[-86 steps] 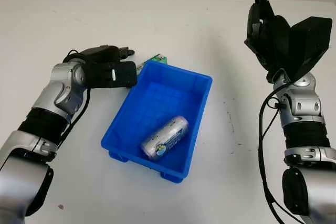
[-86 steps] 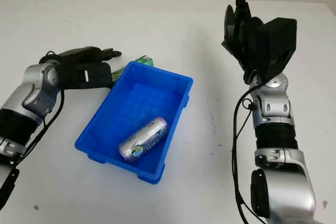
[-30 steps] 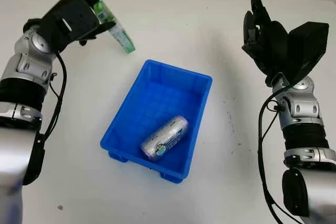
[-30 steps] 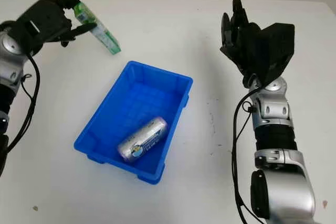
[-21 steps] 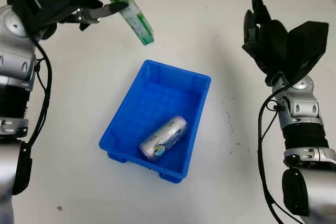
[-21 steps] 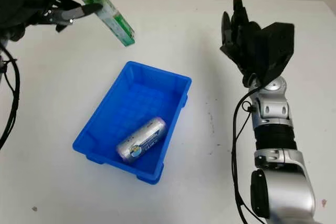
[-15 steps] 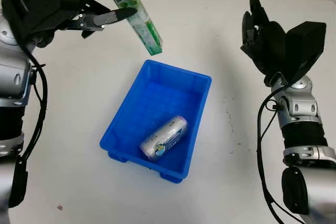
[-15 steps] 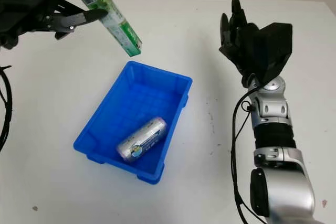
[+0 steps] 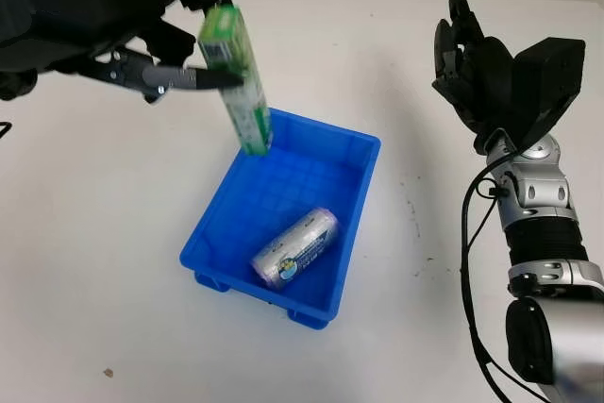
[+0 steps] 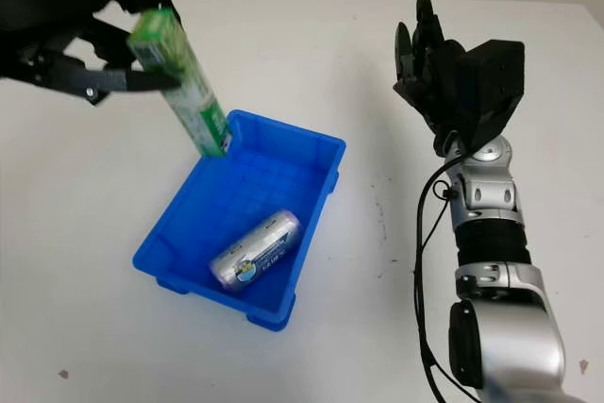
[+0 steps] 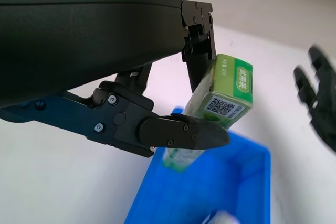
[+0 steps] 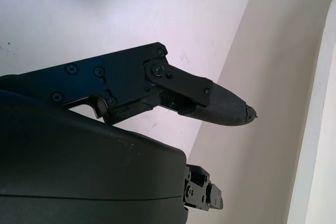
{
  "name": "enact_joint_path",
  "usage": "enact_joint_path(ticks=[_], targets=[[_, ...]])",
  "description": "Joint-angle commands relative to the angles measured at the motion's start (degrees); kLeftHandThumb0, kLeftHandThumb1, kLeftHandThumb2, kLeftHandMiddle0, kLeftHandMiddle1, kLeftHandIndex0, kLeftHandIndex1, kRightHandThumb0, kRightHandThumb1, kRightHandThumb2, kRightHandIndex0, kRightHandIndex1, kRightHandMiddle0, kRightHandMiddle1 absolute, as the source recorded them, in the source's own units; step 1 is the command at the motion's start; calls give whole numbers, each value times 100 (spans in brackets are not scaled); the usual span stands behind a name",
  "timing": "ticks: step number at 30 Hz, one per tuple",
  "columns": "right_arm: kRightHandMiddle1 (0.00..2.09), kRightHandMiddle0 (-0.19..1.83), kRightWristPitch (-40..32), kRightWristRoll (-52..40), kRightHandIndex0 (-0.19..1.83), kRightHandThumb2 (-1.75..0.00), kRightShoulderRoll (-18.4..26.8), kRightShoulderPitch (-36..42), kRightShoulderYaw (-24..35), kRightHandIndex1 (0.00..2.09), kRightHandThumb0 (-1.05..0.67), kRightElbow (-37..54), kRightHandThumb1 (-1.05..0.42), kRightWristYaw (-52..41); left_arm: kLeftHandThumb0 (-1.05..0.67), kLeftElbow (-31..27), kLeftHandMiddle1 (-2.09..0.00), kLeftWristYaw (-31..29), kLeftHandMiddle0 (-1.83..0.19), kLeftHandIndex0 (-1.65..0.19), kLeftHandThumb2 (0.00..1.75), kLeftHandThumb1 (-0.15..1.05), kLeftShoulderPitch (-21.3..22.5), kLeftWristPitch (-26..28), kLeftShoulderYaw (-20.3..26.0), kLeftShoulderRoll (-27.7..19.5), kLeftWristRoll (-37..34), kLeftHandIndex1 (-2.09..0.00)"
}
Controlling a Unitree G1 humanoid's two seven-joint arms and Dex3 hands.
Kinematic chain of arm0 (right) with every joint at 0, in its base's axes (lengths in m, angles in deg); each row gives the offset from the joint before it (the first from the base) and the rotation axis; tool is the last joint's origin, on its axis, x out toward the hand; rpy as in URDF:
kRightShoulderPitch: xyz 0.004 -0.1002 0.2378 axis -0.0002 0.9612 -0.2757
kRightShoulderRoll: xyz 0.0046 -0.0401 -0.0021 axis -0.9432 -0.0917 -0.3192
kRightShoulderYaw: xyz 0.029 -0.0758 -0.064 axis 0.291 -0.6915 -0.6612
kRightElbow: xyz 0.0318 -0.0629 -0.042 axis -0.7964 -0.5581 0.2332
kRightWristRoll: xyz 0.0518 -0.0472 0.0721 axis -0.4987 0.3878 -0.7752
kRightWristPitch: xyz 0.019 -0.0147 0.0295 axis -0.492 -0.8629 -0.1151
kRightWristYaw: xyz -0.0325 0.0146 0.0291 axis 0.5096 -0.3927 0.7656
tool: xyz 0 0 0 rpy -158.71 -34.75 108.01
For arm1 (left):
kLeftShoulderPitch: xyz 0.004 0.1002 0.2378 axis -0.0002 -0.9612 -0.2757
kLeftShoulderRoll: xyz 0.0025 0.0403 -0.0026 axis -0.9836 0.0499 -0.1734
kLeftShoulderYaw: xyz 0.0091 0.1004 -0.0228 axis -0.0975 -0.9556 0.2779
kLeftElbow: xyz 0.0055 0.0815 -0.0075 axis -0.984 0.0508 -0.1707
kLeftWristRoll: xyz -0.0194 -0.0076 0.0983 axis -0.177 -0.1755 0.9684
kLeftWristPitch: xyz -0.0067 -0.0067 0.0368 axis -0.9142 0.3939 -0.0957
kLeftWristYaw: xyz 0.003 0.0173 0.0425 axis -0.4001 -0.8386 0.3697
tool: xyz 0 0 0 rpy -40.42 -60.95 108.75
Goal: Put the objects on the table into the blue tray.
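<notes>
Green carton pinched over your tray

Your left hand [image 9: 142, 40] has its fingers [image 11: 178, 132] clamped on the green carton [image 9: 238, 82], tilted above the blue tray [image 9: 354, 233]'s far-left corner; your right hand [image 9: 472, 58] is raised, open.

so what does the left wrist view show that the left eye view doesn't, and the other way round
Left wrist view alone: the code label on the green carton's top end. Left eye view alone: the silver can lying whole in the blue tray, and the right hand open, raised over the table's right side. Both: the left hand gripping the tilted carton, its lower end over the tray's far left corner.
</notes>
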Motion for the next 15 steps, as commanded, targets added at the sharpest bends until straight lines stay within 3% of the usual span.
enact_joint_path(ticks=[1,2,5,9,11,15], targets=[[0,-19,135,-36,-19,-73,-5,-77,9,0,-61,-25,-105,-34,-46,-26,-55,-180,-5,13,14,105,-44,-173,-123,-136,-17,-79],[0,-19,161,-28,-19,-73,-5,-79,8,0,-60,-44,-105,-37,-45,29,-26,-203,-7,6,13,105,-45,-195,-162,-125,-12,-48],[0,-19,136,-31,-19,-73,-8,-44,28,0,-59,-2,-105,-6,-42,201,-5,-229,4,5,9,104,16,-171,-297,-76,41,-16],[0,-19,58,-61,-19,-72,-17,36,69,0,-58,104,-105,76,-31,509,-2,-249,12,11,5,99,150,-401,-334,8,43,-7],[0,-19,64,-68,-19,-73,-8,57,67,0,-58,122,-105,67,-15,697,-3,-196,15,12,7,99,169,-669,-249,94,-10,-6],[0,-19,61,-71,-19,-71,-12,71,59,0,-59,146,-105,77,4,832,-5,245,14,8,43,104,140,-544,-65,350,10,-7]])
